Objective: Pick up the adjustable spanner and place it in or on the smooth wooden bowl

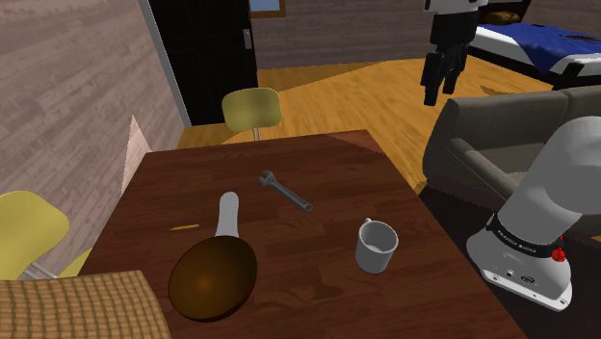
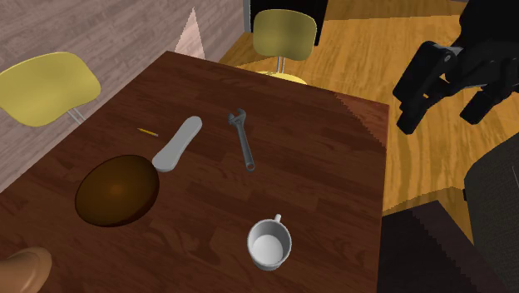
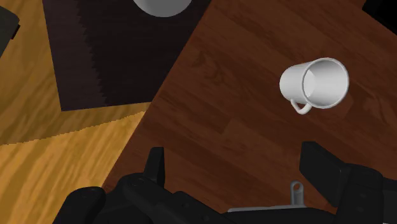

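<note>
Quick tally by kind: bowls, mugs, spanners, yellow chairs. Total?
bowl: 1
mug: 1
spanner: 1
yellow chairs: 2
Total: 5

A home — a dark wooden desk (image 1: 318, 279) with yellow chairs (image 1: 252, 108), a dark sofa (image 1: 482, 130) beside it, a blue-covered bed (image 1: 535, 43) beyond — wood-plank floor (image 1: 337, 87).
</note>
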Robot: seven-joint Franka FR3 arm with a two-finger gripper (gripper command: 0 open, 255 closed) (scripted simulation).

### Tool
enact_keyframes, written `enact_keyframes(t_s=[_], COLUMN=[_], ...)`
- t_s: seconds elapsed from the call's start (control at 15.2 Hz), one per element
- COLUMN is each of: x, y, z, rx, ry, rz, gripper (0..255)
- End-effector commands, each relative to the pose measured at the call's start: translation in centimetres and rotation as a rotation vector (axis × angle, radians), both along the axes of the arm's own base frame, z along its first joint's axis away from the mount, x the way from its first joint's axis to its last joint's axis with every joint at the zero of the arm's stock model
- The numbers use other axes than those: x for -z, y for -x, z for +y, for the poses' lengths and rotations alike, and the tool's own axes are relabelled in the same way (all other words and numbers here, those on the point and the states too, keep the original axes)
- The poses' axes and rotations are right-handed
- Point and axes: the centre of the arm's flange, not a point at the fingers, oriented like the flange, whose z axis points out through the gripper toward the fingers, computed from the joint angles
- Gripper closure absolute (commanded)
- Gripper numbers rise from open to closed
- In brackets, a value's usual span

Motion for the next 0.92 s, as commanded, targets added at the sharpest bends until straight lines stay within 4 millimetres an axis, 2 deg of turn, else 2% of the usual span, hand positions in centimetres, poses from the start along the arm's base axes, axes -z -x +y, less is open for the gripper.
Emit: enact_keyframes(t_s=[0.0,0.86], x=[0.0,10.7], y=[0.0,-11.1], z=[0.0,7.1], rx=[0.000,-0.017], ry=[0.000,0.006], rz=[0.000,-0.021], gripper=[0,0])
